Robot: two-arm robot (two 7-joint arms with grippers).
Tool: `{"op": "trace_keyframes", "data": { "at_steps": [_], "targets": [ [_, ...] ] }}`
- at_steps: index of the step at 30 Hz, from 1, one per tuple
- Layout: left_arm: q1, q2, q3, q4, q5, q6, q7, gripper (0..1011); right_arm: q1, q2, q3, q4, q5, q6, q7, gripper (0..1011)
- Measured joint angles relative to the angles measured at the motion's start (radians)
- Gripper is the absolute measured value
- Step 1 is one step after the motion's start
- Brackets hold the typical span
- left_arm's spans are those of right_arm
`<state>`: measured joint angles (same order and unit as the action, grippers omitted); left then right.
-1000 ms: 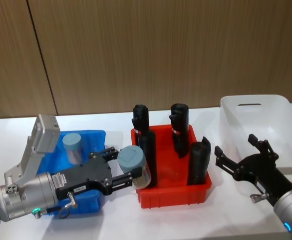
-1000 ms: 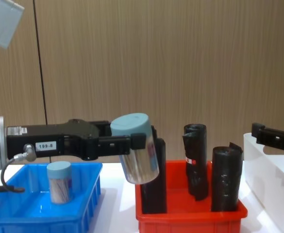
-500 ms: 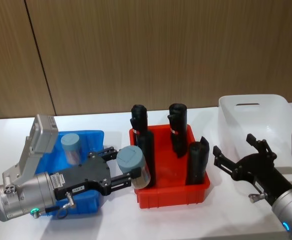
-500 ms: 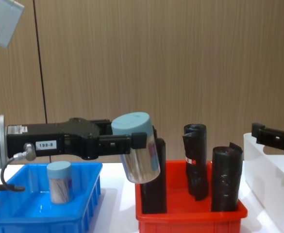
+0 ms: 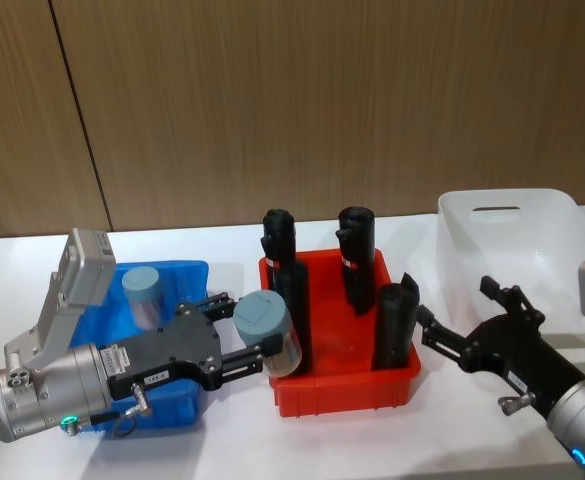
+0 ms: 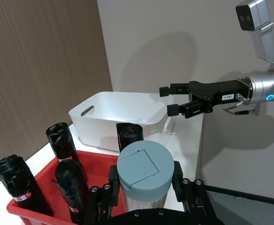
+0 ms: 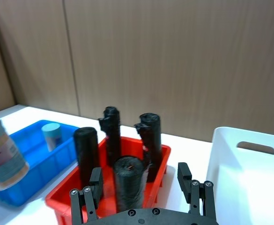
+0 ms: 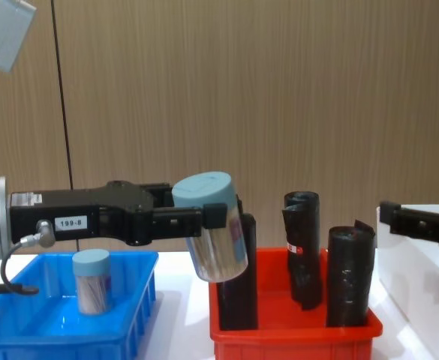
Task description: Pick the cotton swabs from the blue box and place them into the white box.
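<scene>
Your left gripper [image 5: 262, 348], over the gap between the blue box [image 5: 187, 268] and red bin [image 5: 342, 395], faces your wide-spread right gripper [image 5: 457, 315] beside the white box [image 5: 512, 250], likely for a handover, clamping one cotton swabs tub [image 5: 265, 325]; another tub [image 5: 144, 295] stands in the blue box.

1 swab tub [image 5: 262, 318] tilted in left hand [image 5: 250, 335], another tub [image 5: 143, 293] upright in blue box [image 5: 187, 268]; white box [image 5: 557, 235] rightmost.
</scene>
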<state>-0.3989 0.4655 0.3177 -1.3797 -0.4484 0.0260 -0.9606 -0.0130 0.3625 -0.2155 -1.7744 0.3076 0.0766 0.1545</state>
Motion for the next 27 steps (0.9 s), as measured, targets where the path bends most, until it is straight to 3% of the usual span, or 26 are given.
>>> {"op": "trace_keyframes", "data": {
  "at_steps": [16,27],
  "targets": [
    [-0.001,0.000,0.000,0.000,-0.001,-0.002,-0.001,659,0.035,0.049,0.010,0.002,0.032,0.112,0.231,1002],
    [-0.001,0.000,0.000,0.000,-0.001,-0.002,-0.001,659,0.090,0.043,-0.012,0.043,0.016,0.166,0.383,1001]
  ]
}}
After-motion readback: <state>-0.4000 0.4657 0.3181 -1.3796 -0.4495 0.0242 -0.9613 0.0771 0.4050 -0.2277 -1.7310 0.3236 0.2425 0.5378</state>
